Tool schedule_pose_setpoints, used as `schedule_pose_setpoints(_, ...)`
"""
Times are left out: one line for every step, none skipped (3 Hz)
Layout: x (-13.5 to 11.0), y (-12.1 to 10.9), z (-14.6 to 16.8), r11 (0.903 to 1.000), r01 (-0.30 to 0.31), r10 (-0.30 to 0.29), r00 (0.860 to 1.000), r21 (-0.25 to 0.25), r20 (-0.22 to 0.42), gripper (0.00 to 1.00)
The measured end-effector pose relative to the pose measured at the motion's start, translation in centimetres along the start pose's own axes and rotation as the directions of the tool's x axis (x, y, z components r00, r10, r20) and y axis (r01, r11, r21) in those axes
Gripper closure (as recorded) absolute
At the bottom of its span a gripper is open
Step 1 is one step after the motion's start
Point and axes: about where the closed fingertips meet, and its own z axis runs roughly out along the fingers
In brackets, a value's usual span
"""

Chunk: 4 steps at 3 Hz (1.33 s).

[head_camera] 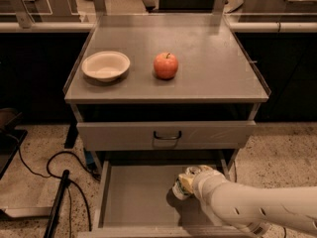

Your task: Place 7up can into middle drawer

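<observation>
Though low, hand (192, 180) over middle drawer (133, 198)

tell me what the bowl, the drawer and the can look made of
The bowl looks matte off-white, maybe paper or plastic. The drawer: grey painted metal, flat dull sheen. The can, at the claw over the drawer: thin glossy printed metal, likely aluminium.

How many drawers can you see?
2. A shut drawer with a black handle under the tabletop; the middle drawer open below it, with the end effector and 7up can over it. More may be hidden.
</observation>
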Motion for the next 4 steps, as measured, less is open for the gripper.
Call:
schedule_pose_setpoints(0.2,0.1,0.1,1.0,-0.002,0.002,1.0,-0.002,-0.004,1.0)
schedule_pose_setpoints(0.9,0.6,0.9,0.9968,-0.068,0.068,0.998,-0.044,0.003,1.0)
schedule_pose_setpoints(1.4,1.9,2.2,0.9843,-0.142,0.145,0.989,-0.105,0.02,1.0)
schedule_pose_setpoints(1.8,3.0,3.3,0.975,-0.165,0.17,0.985,-0.148,0.022,1.0)
